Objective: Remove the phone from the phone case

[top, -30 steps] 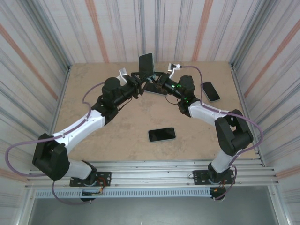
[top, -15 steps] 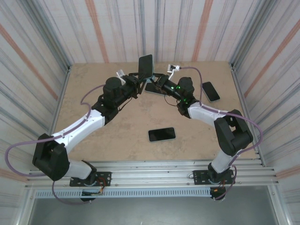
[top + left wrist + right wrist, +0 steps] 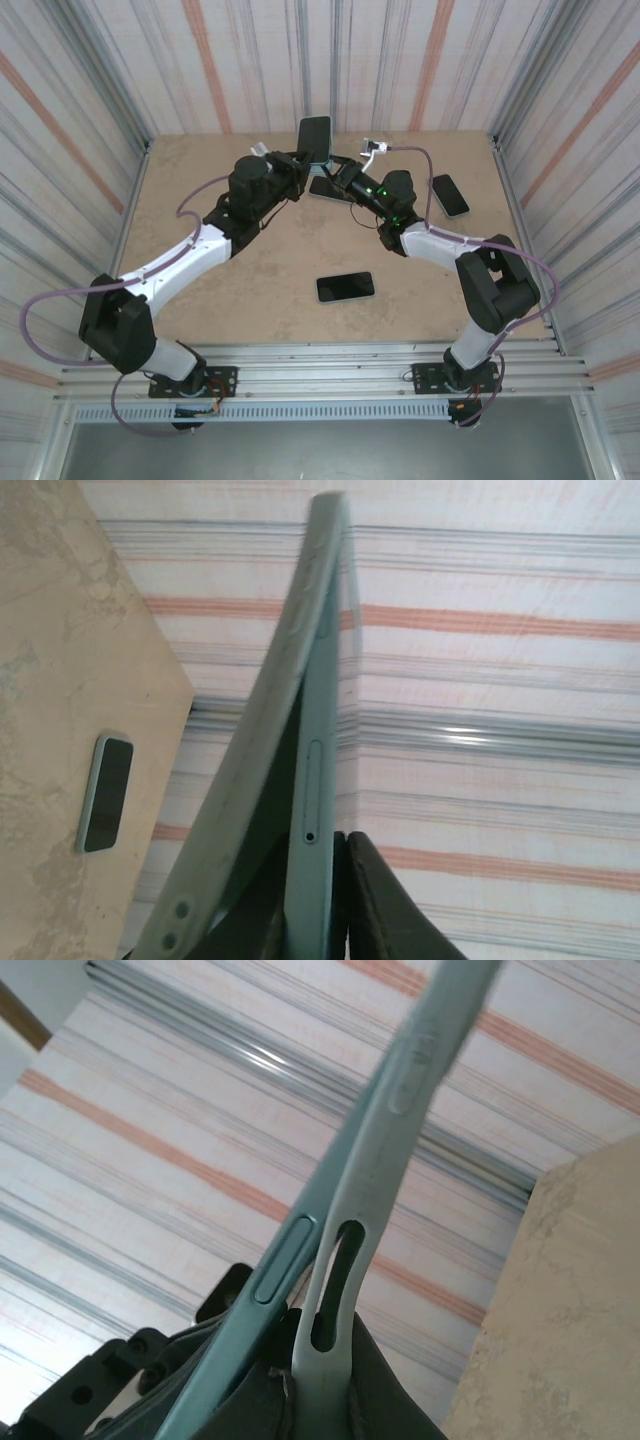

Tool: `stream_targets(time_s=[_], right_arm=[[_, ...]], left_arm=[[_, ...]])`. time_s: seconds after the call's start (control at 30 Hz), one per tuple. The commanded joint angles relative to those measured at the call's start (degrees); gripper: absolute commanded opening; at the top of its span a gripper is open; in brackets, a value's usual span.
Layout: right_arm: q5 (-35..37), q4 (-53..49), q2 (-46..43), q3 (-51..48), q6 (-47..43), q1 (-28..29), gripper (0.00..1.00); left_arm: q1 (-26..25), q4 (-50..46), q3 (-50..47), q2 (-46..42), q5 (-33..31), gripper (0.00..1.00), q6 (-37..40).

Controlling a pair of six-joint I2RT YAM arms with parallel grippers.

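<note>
Separating is in hand: the slim pale-green phone [image 3: 312, 780] is clenched by the left hand [image 3: 315, 910], and the soft mint phone case [image 3: 245, 780] by the right hand [image 3: 320, 1380], both raised upright at the tan worktop's [image 3: 300, 250] twelve o'clock. Next, the joined upper end probably needs to be pulled apart.

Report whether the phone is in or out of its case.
Partly out: the case gapes away from the phone at its lower end, but both meet at the top.
</note>
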Motion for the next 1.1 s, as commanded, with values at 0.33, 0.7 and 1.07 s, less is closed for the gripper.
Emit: stream_targets(time_s=[0.33,0.7,1.07], right_arm=[[6.2,-4.7,-1.9,-0.7,-2.4,1.4,0.05],[10.3,-21.2,-2.3,0.9,-8.2,2.1,0.04],[11.6,-25.4,-1.6,1.5,-8.8,2.1,0.03]], left_arm=[[-1.7,0.4,3.5,-2.0,-0.7,0.08,2.6],[4.4,-0.5,2.9,-4.6,6.3,0.07,7.6],[13.9,0.9,-4.2,-6.7,14.6,0.06,8.3]])
